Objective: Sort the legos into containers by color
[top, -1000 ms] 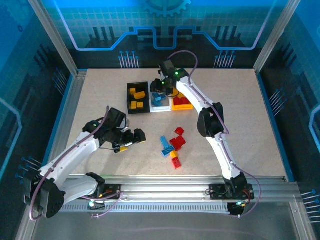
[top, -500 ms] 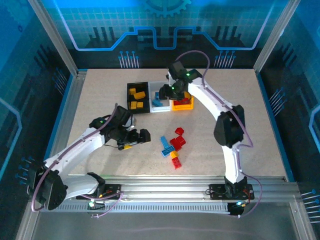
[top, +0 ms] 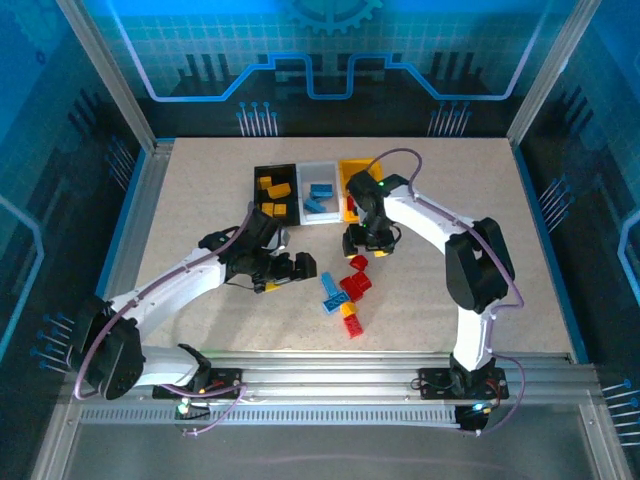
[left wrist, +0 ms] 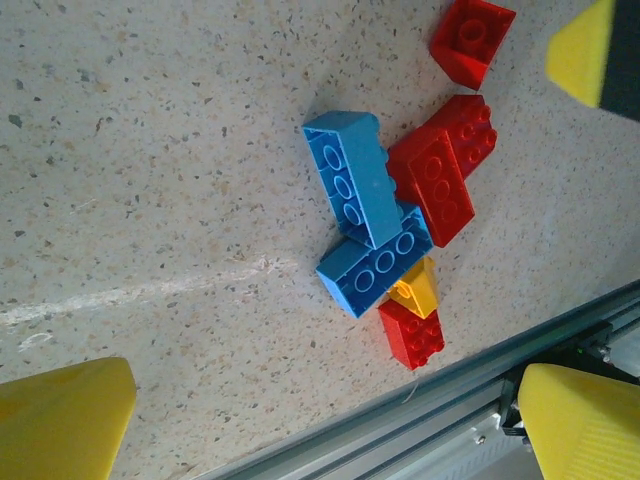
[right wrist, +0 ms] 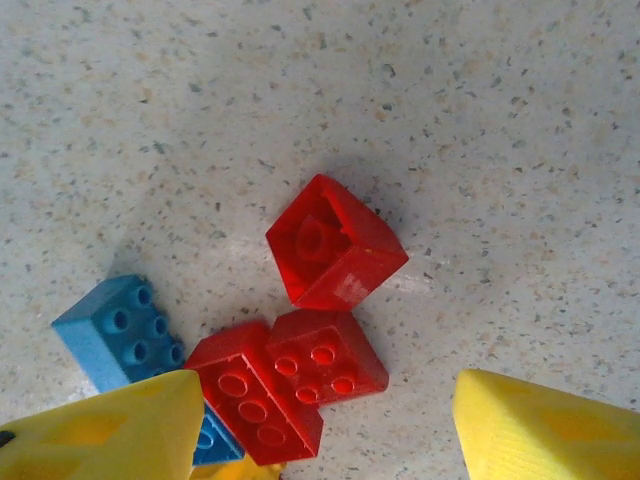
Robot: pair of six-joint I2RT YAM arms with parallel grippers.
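Observation:
A pile of loose legos lies mid-table: a tipped red brick (right wrist: 335, 255), two red bricks (right wrist: 320, 360), two blue bricks (left wrist: 355, 180), a yellow piece (left wrist: 415, 290) and a small red brick (left wrist: 412, 335). My right gripper (top: 366, 248) hangs open just above the pile's far end, its yellow fingers (right wrist: 550, 430) straddling the red bricks and gripping nothing. My left gripper (top: 290, 270) stands open and empty to the pile's left. The containers sit at the back: the black bin (top: 262, 205) holds yellow legos, the white bin (top: 320, 170) holds blue ones, and the orange-yellow bin (top: 350, 168) is partly hidden by my right arm.
A metal rail (left wrist: 420, 410) runs along the table's near edge, just below the pile in the left wrist view. Bare speckled tabletop (top: 480, 220) spreads to the right of the pile and the bins.
My right gripper has come from over the bins toward me and down to the pile, its jaws spreading wider. My left gripper has slid right toward the pile, staying open.

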